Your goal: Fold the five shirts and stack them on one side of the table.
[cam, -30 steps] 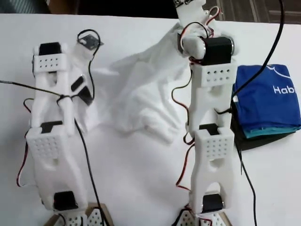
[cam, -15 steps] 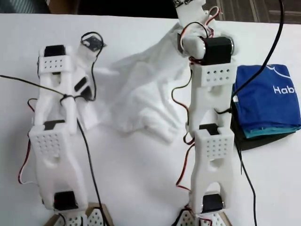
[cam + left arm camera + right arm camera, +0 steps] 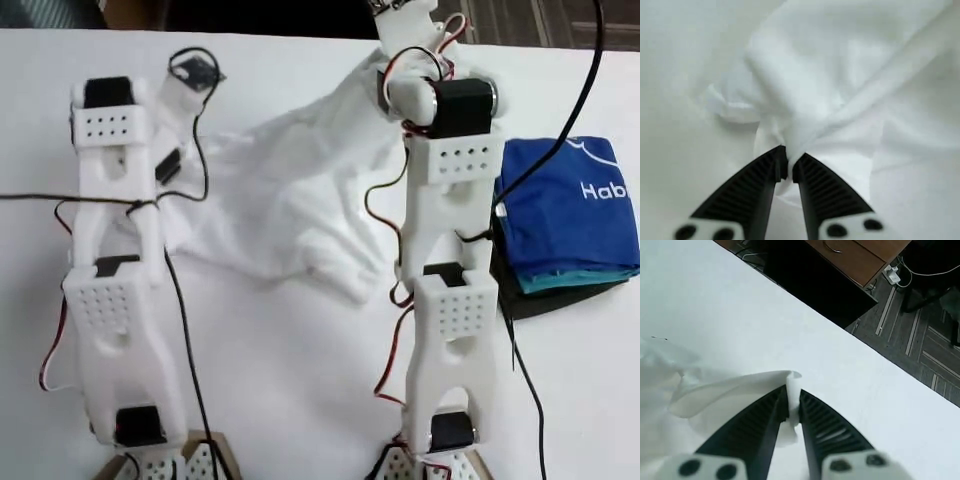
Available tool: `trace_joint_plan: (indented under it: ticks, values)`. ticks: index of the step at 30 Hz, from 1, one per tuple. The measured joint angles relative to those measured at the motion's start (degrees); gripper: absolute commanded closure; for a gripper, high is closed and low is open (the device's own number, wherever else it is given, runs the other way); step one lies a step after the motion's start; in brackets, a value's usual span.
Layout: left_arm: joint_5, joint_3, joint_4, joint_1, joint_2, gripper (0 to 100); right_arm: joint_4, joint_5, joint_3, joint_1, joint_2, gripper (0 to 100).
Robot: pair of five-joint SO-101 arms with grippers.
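A crumpled white shirt (image 3: 290, 190) lies spread across the middle of the white table (image 3: 290, 380), between the two arms. My left gripper (image 3: 789, 169) is shut on a bunched fold of the white shirt (image 3: 840, 75) at its left side; in the high view that gripper (image 3: 168, 165) sits by the shirt's left edge. My right gripper (image 3: 793, 405) is shut on a thin edge of the white shirt (image 3: 730, 390) near the table's far edge. At the right a stack of folded shirts (image 3: 570, 215) has a blue one on top, teal and black below.
The table's far edge (image 3: 840, 335) drops to a dark floor with wooden furniture (image 3: 860, 255) behind. Cables (image 3: 185, 300) trail along both arms. Bare table lies in front of the shirt, between the arm bases.
The left arm has moved toward the far side of the table, drawing the shirt's left edge with it and stretching the cloth out. The right arm has stayed still.
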Motion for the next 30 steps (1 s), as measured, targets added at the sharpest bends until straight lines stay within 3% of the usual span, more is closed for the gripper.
trace_joint_plan:
  ticks: [7,13,24,30]
  values:
    - [0.0,2.0,0.5,-0.6,-9.3,97,0.0,0.0,0.0,0.0,0.0,97.7]
    - [0.0,13.1,0.3,-0.5,-11.3,86,0.0,0.0,0.0,0.0,0.0,97.7]
    - [0.0,18.0,-5.2,-0.4,-8.4,92,0.0,0.0,0.0,0.0,0.0,97.7]
    - [0.0,18.0,-6.9,-0.2,-6.3,82,0.0,0.0,0.0,0.0,0.0,97.7]
